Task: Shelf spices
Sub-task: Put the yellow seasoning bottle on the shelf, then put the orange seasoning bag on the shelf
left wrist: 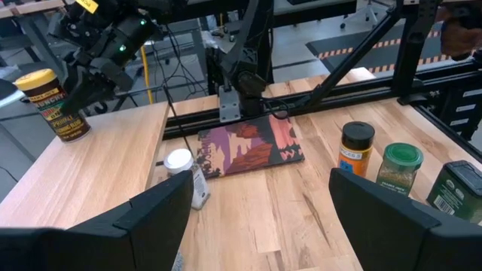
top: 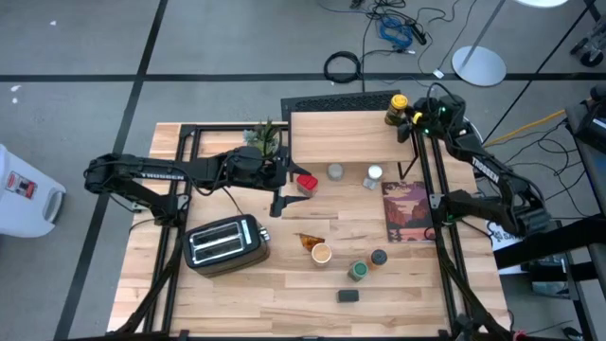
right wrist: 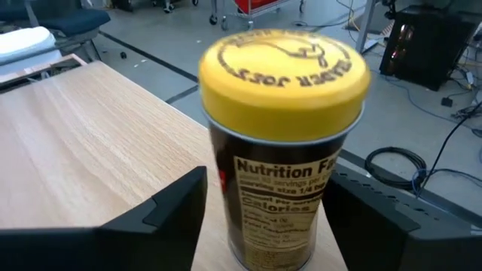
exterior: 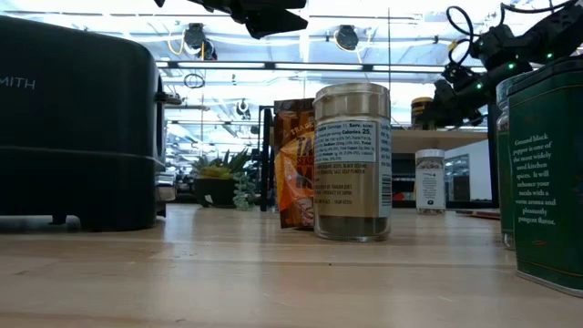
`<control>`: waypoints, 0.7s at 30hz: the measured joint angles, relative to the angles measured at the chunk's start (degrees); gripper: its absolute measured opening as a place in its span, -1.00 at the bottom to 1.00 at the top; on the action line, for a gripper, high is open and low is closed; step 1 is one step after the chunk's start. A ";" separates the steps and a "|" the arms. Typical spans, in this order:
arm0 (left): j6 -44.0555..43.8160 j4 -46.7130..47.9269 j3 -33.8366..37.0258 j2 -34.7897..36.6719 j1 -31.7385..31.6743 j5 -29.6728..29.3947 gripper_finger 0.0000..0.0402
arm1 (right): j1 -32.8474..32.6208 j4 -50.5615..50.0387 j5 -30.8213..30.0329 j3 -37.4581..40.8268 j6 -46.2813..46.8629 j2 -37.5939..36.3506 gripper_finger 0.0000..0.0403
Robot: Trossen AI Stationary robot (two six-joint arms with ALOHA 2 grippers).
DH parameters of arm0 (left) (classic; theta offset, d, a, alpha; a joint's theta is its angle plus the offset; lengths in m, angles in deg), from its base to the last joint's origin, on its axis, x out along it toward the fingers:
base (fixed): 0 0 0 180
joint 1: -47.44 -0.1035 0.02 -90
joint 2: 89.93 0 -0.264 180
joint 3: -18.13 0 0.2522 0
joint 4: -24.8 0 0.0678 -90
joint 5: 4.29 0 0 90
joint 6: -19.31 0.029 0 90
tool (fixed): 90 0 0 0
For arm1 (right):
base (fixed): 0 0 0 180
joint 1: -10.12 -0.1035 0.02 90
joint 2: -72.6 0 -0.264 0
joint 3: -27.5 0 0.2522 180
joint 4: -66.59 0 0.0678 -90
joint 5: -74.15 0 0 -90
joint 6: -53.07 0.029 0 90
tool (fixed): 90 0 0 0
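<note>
Two arms out over the table, and the yellow-lidded spice tin [top: 396, 107] stands upright on the shelf [top: 341, 137], at its far right corner.

Right gripper [top: 414, 117] sits right at that tin, jaws spread wide, one on each side of it; from its wrist view there is a gap between each jaw and the tin wall, so it's released, not clamped. Left gripper [top: 290, 180] hangs above the table just in front of the shelf's left end, jaws parted and nothing between them, beside a small red spice box [top: 306, 182]. More spices wait on the table: a silver-capped jar [top: 335, 171] and a white-capped one [top: 374, 174] just before the shelf, then the green-lidded jar [top: 358, 272], the orange jar [top: 379, 257] and a dark tin [top: 348, 296] nearer the front edge.
</note>
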 joint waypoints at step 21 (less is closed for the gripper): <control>-1.35 1.81 0.00 0.00 0.04 -0.02 0.59 | 0.00 -5.48 0.43 0.00 4.03 -14.79 0.36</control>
